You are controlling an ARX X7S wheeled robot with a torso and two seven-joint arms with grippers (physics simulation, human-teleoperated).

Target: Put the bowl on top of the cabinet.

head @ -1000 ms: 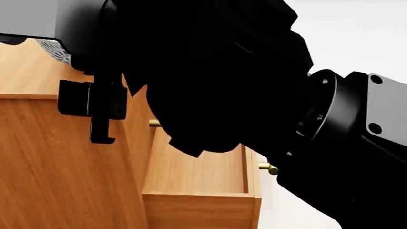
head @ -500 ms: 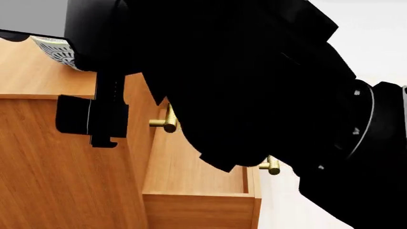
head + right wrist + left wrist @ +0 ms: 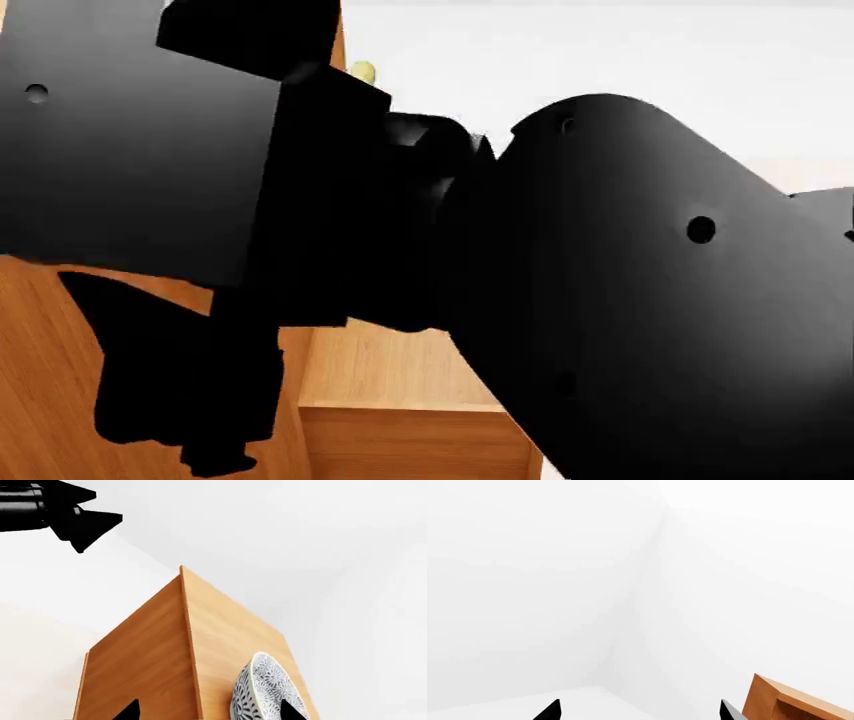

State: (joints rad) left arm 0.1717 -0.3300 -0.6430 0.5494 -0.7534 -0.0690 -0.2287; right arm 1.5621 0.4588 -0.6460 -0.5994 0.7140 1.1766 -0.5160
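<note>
Looking out on blank white walls in the left wrist view, with the left gripper [image 3: 639, 712] showing only two black fingertips [image 3: 549, 711] spread wide apart along the bottom edge, nothing between them. Catching a corner of the orange-brown wooden cabinet [image 3: 790, 704] at the lower right of that frame.

Filling most of the head view with black arm links, the right arm [image 3: 641, 290] bulking across the centre and right. Showing cabinet wood at the lower left and lower centre, plus a brass handle [image 3: 360, 71] peeking out near the top left. Hiding the bowl completely here.

Showing the cabinet from the right wrist view as a tall box, one corner edge running down the middle. Lying against the cabinet's surface at the lower right of centre, the speckled blue-grey bowl [image 3: 265, 690] seen edge-on. Framing the bowl with the right gripper [image 3: 207, 711], fingertips parted at the bottom edge; impossible to tell whether touching it. Hanging at the upper left, the left arm's black end [image 3: 60, 511].
</note>
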